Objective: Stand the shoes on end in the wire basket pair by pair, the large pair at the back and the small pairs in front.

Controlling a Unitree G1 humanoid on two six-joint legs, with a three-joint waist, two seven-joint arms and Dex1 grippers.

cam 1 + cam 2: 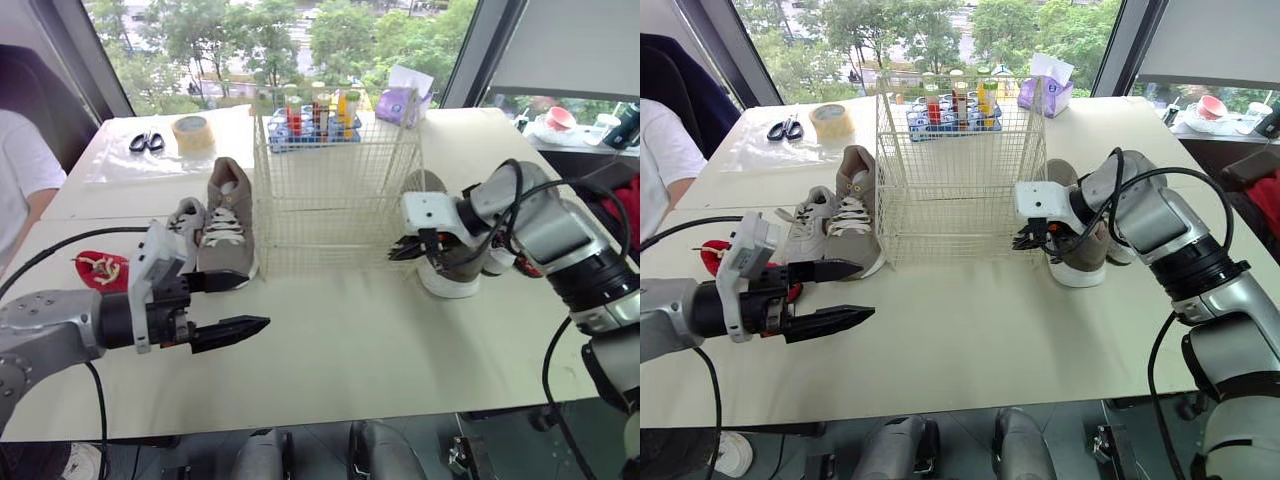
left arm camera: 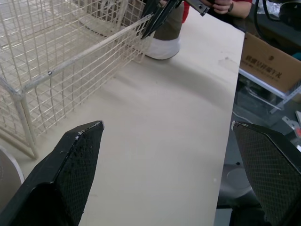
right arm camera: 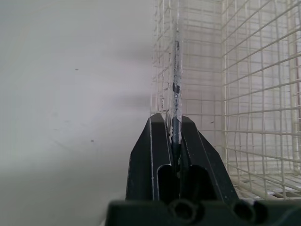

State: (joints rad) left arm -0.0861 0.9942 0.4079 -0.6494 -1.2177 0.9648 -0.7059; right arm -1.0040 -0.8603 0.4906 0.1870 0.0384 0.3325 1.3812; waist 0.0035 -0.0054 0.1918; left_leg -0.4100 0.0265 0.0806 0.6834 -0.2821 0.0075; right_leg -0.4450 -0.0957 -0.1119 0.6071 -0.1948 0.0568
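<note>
Nearest, found the left claw (image 1: 255, 301) hanging over bare tabletop (image 1: 350, 340), fingers spread wide, nothing between them. Saw the right claw (image 1: 397, 250) pinched tight on the near top rim at the right corner of the wire basket (image 1: 330, 200), empty, mid-tabletop. Judged the step in hand as steadying or shifting the basket ahead of loading, with no shoe inside yet. Counted one basket. Counted two shoes lying flat side by side just left of it: a large taupe shoe (image 1: 230, 215) next to the basket wall and a smaller grey shoe (image 1: 185, 222) beside that. Counted a third shoe (image 1: 1080, 255), taupe with a white sole, just right of the basket behind the right claw. Could not make out a possible further one behind that arm. Expected the next move to need the left claw closing on the large taupe shoe, tipping it on end and setting it at the basket's back.
</note>
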